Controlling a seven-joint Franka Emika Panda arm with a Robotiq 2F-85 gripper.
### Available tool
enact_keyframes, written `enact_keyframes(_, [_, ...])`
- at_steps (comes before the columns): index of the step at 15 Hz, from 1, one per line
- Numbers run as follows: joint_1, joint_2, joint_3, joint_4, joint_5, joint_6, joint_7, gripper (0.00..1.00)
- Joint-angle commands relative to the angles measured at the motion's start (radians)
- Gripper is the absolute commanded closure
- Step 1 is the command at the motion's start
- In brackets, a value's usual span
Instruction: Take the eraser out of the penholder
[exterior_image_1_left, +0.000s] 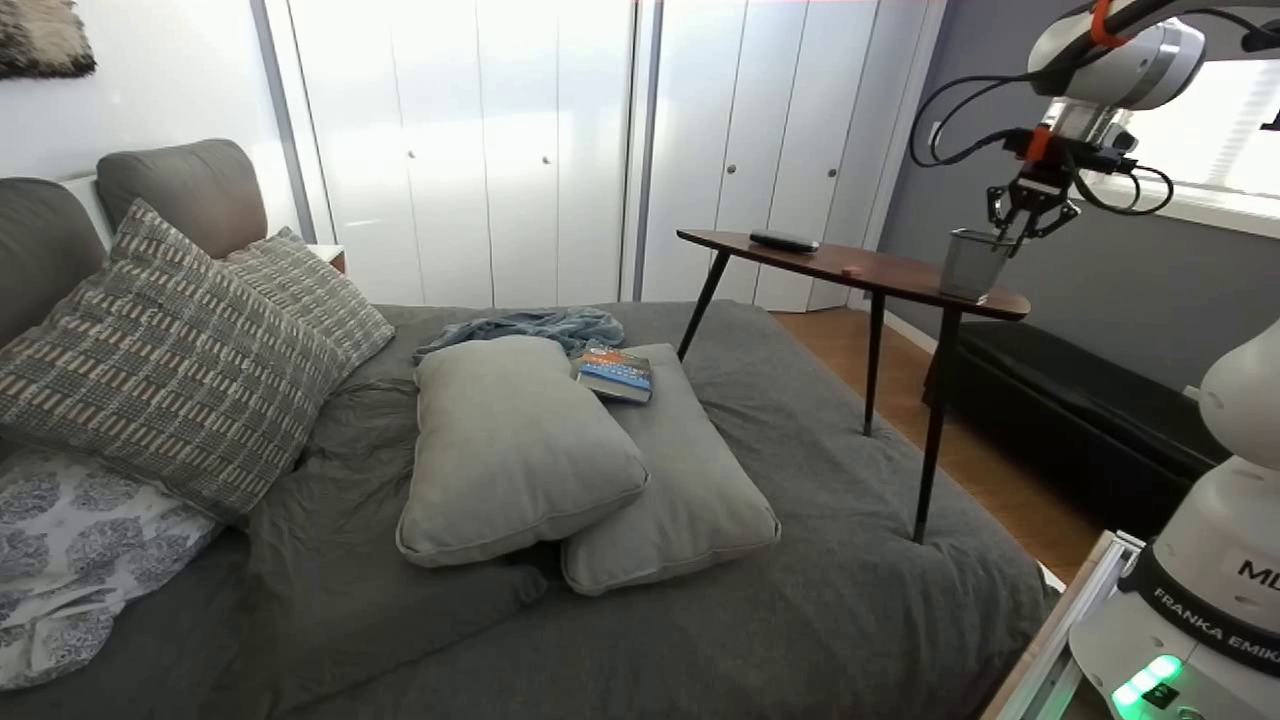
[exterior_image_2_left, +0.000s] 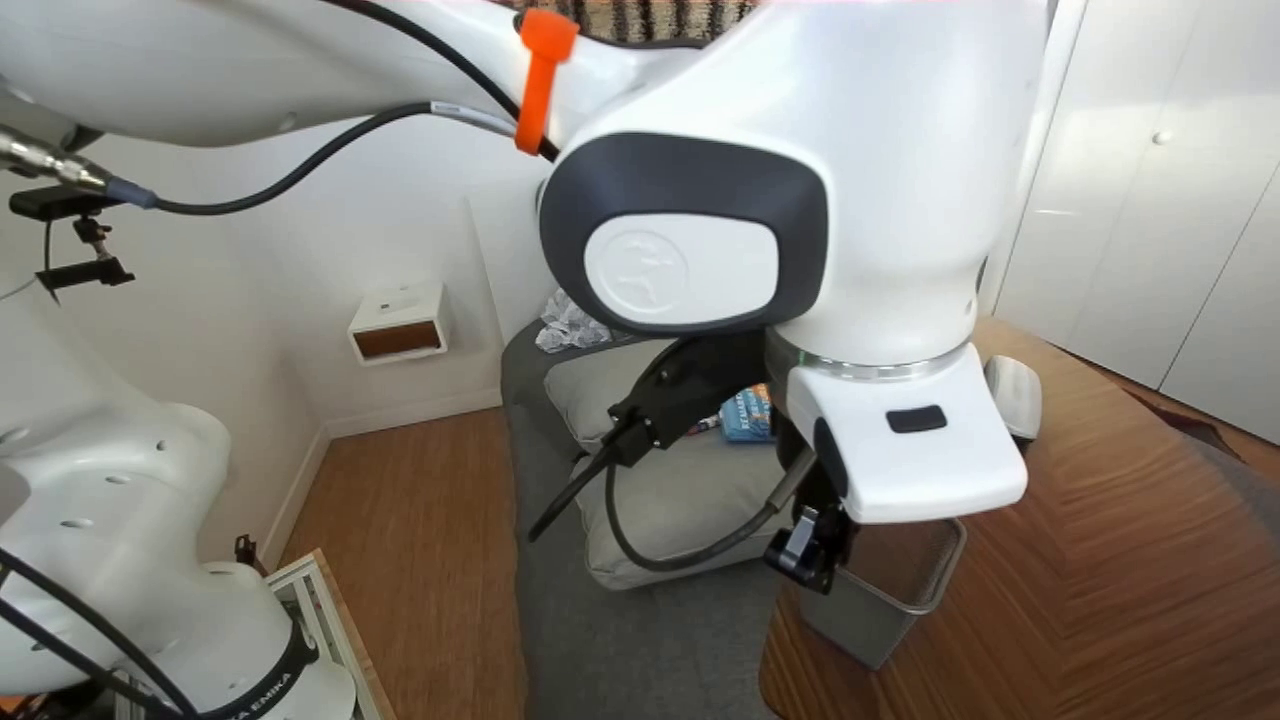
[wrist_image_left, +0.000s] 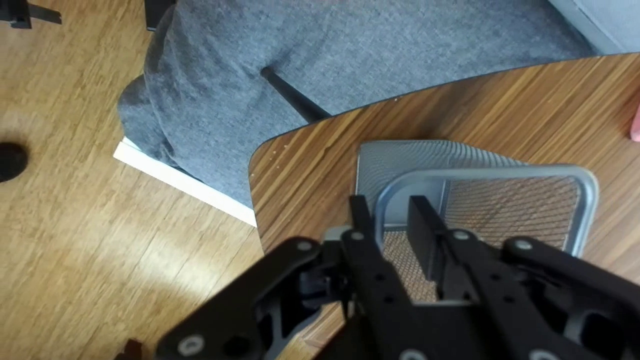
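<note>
The penholder (exterior_image_1_left: 972, 265) is a grey mesh cup with a rounded rectangular rim, standing near the narrow end of the brown table (exterior_image_1_left: 890, 270). It also shows in an exterior view (exterior_image_2_left: 872, 615) and in the wrist view (wrist_image_left: 487, 173). My gripper (exterior_image_1_left: 1009, 243) points down at its rim. In the wrist view the gripper (wrist_image_left: 389, 205) is partly open, one finger outside and one inside the rim, with gaps to the wall. A small pink item (wrist_image_left: 636, 126), possibly the eraser, lies on the table outside the cup. No eraser shows inside; the fingers hide part of the interior.
A flat dark object (exterior_image_1_left: 784, 241) lies toward the table's far end. The table's rounded edge (wrist_image_left: 256, 165) is close to the penholder. Beside it is the grey bed (exterior_image_1_left: 830, 600) with pillows (exterior_image_1_left: 520, 450) and a blue book (exterior_image_1_left: 615, 374). A table leg (wrist_image_left: 295, 97) rests on the bed.
</note>
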Motion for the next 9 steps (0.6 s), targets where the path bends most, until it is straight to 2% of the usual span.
enact_keyframes(1, [0.001, -0.018, 0.009, 0.007, -0.032, -0.039, 0.038, 0.42])
enact_keyframes(6, [0.014, -0.106, 0.040, 0.021, -0.132, 0.017, 0.094, 0.06])
enact_keyframes(7, [0.019, -0.124, 0.055, 0.028, -0.153, 0.038, 0.083, 0.02])
enact_keyframes(9, [0.045, -0.141, 0.090, 0.040, -0.166, 0.066, 0.014, 0.00])
